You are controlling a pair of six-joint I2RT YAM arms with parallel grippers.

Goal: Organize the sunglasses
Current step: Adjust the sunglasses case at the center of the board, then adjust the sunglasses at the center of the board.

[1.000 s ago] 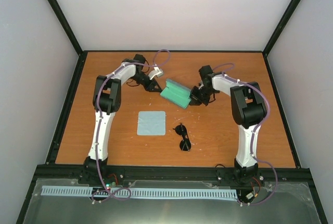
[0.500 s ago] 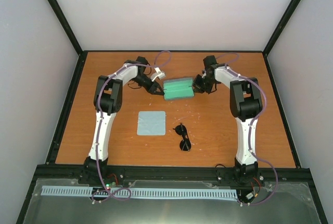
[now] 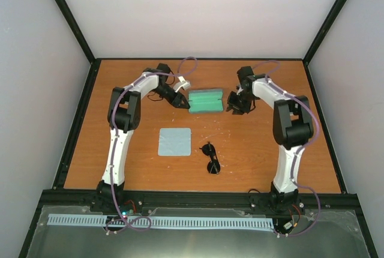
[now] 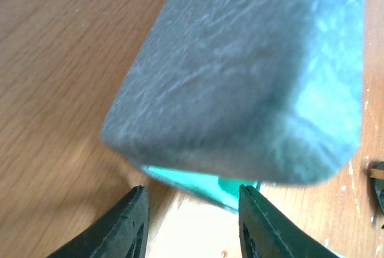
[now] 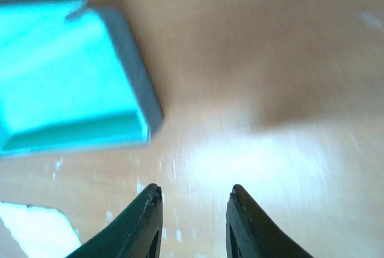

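Sunglasses (image 3: 210, 158) unmoved — left end effector (image 4: 192, 193) and right end effector (image 5: 193, 189) now parted, case (image 3: 206, 101) released and flat

One wooden table (image 3: 258, 150) carries one pair of black, round-lensed sunglasses (image 3: 210, 158), one open grey-blue case (image 3: 206, 101) with green lining, and one pale blue square cloth (image 3: 174, 141). There are two robot arms: one left arm (image 3: 117, 150) and one right arm (image 3: 284, 165).
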